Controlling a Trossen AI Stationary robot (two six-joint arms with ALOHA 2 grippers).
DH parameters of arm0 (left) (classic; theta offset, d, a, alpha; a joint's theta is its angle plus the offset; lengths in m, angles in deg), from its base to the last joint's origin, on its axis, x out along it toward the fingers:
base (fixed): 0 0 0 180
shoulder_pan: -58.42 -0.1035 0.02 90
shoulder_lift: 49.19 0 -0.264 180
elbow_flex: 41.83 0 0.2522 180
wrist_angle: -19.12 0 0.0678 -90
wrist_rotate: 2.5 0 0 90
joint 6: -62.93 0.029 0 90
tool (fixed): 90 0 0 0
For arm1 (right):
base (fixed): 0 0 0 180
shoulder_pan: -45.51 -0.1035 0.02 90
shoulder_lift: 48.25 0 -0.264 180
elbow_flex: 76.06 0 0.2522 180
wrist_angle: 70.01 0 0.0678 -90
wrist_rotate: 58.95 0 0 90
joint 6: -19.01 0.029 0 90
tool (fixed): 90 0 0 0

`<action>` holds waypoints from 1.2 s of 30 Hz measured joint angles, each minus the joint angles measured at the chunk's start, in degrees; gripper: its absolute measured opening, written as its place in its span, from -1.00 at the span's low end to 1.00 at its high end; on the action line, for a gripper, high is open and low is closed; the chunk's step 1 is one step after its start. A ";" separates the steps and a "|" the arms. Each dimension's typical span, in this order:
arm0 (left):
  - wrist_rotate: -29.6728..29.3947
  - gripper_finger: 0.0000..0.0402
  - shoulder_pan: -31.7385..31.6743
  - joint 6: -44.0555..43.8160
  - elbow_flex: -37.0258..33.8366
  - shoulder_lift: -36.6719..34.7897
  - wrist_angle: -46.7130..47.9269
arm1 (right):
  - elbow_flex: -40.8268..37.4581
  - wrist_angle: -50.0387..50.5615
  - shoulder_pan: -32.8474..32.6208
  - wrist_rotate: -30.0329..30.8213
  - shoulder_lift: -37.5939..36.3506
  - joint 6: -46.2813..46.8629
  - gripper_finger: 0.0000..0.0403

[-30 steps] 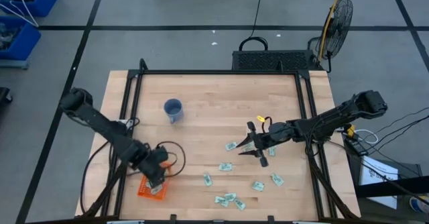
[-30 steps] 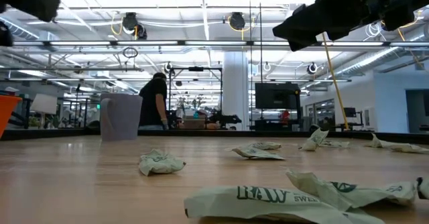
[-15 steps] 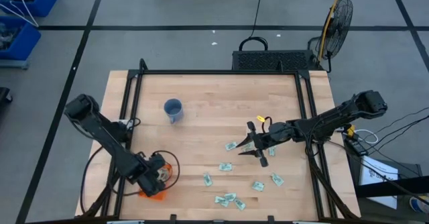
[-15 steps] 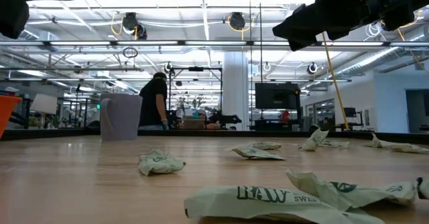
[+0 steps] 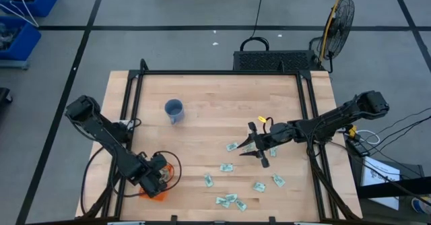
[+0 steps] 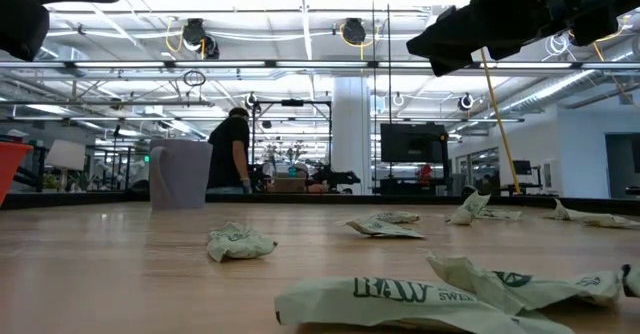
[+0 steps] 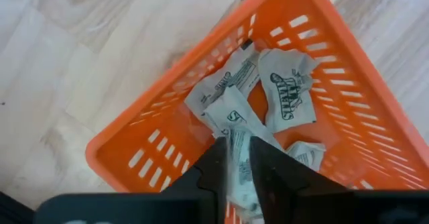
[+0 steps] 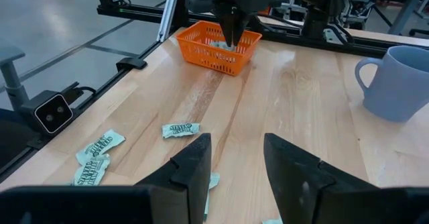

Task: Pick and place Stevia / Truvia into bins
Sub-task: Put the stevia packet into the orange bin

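The orange bin (image 7: pixel 134 150) stands at the table's near left corner (image 5: pixel 156 195) and has several pale green Stevia sachets (image 7: pixel 288 90) lying in it. My left gripper (image 7: pixel 238 163) points down into the bin (image 8: pixel 218 46), fingers a little apart, with one sachet (image 7: pixel 231 117) showing face-up in the gap. Several more sachets (image 5: pixel 232 200) lie scattered on the wood at the near right. My right gripper (image 5: pixel 250 149) hangs open above them, level, with nothing between its fingers (image 8: pixel 234 157). My left gripper stands with one finger on each side of a sachet's end (image 7: pixel 239 174) inside the bin, coming from above. Whether the fingers touch the sachet, I cannot tell. Its other end (image 7: pixel 228 110) rests on the sachets in the bin.
A blue cup (image 5: pixel 174 110) stands at the far left of the table. Black rails (image 5: pixel 222 73) frame the table's far edge and sides. Loose sachets (image 6: pixel 240 242) lie on the near half of the table. A person (image 6: pixel 232 152) stands far off in the room.
My left gripper has moved toward the table's near edge and come down into the orange bin, rolling a little, and has since kept still. My right arm has kept still.
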State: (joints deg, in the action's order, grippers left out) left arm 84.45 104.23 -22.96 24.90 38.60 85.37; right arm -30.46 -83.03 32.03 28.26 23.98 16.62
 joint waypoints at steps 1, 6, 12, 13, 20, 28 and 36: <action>-0.02 -0.60 -0.17 0.05 0.00 0.00 0.00 | 0.00 0.00 -0.02 0.00 0.00 -0.01 -0.36; -0.04 -0.46 -1.48 2.79 0.00 0.00 -0.02 | 0.00 -0.02 0.00 0.00 0.00 -0.02 -0.36; 1.76 -0.44 -5.54 6.49 0.00 0.00 -0.04 | 0.00 0.05 0.00 0.02 0.00 1.89 -0.36; 2.64 -0.44 -6.37 7.99 0.00 0.00 -0.06 | 0.00 0.32 0.06 0.02 0.00 2.84 -0.35; 11.21 -0.44 -12.56 14.85 0.02 -0.03 -0.28 | 0.00 5.49 2.82 0.02 0.00 6.46 -0.35; 13.42 -0.44 -16.59 20.91 3.27 -3.49 -0.32 | 0.00 21.04 5.96 -0.02 0.00 7.53 -0.35; -4.78 -0.44 -16.66 31.20 12.39 -7.88 -0.13 | 0.00 27.89 6.53 6.08 0.00 9.20 -0.35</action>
State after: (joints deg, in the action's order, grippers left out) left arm 79.67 87.56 8.24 37.29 30.72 85.25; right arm -30.46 -55.14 38.56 34.34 23.98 25.82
